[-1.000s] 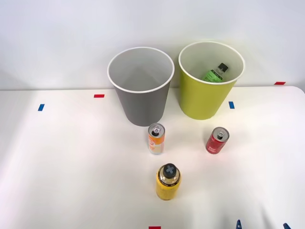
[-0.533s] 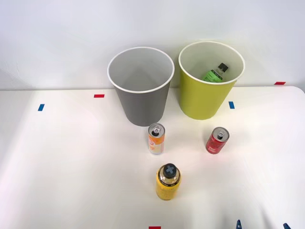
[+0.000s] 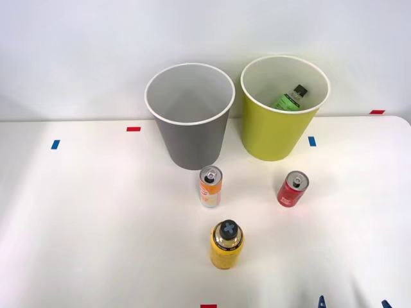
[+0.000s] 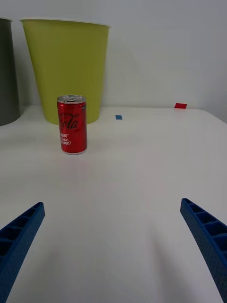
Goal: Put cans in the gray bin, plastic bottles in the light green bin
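Observation:
The gray bin [image 3: 191, 125] and the light green bin [image 3: 282, 119] stand side by side at the back of the white table. A plastic bottle [image 3: 290, 98] with a green label and black cap leans inside the light green bin. An orange-and-white can [image 3: 210, 186] stands upright in front of the gray bin. A red can [image 3: 293, 188] stands upright to its right, also seen as the red can [image 4: 72, 124] before the light green bin [image 4: 66, 68]. My right gripper [image 3: 352, 303] sits at the table's near right edge, open and empty, well short of the red can.
A yellow bottle-shaped container [image 3: 227, 244] with a dark cap stands near the table's front centre. Small red and blue tape marks [image 3: 133, 129] dot the table. A white wall rises behind the bins. The gray bin's side [image 4: 8, 71] shows beside the green one.

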